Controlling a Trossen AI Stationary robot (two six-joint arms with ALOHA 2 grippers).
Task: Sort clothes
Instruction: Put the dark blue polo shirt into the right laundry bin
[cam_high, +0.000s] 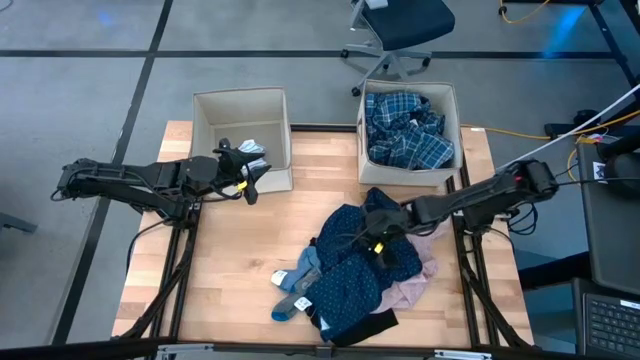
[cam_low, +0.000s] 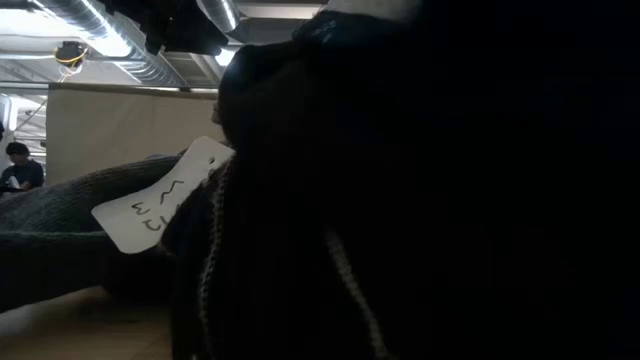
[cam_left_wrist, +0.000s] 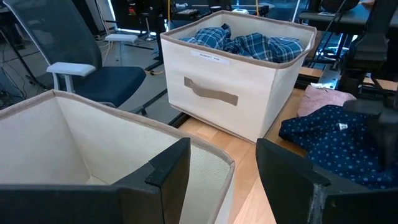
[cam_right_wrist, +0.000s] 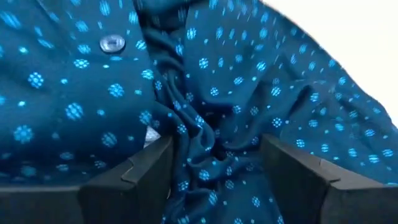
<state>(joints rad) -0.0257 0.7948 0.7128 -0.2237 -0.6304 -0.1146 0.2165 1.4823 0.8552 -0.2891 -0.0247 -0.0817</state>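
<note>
My R pincer (cam_high: 378, 243) is down on the dotted shirt (cam_high: 352, 268) atop the pile at the surface's (cam_high: 240, 260) near-right part. Its fingers stand apart with a bunched fold of the fabric between them, not clamped yet by the look of the wrist view. L pincer (cam_high: 248, 172) hangs over the near rim of the left box (cam_high: 240, 105), fingers partly open, nothing in them; small socks seem to lie inside just by it. Plaid shirts (cam_high: 405, 128) fill the right box (cam_high: 452, 110). Pink garment (cam_high: 412, 285), black piece (cam_high: 368, 324) and socks (cam_high: 292, 290) lie w/ the pile.

Risks, imo: closing on a thin fold could let the shirt slip out on the lift. The pile is tangled, so pink or black stuff may drag along and end up in the wrong box.
</note>
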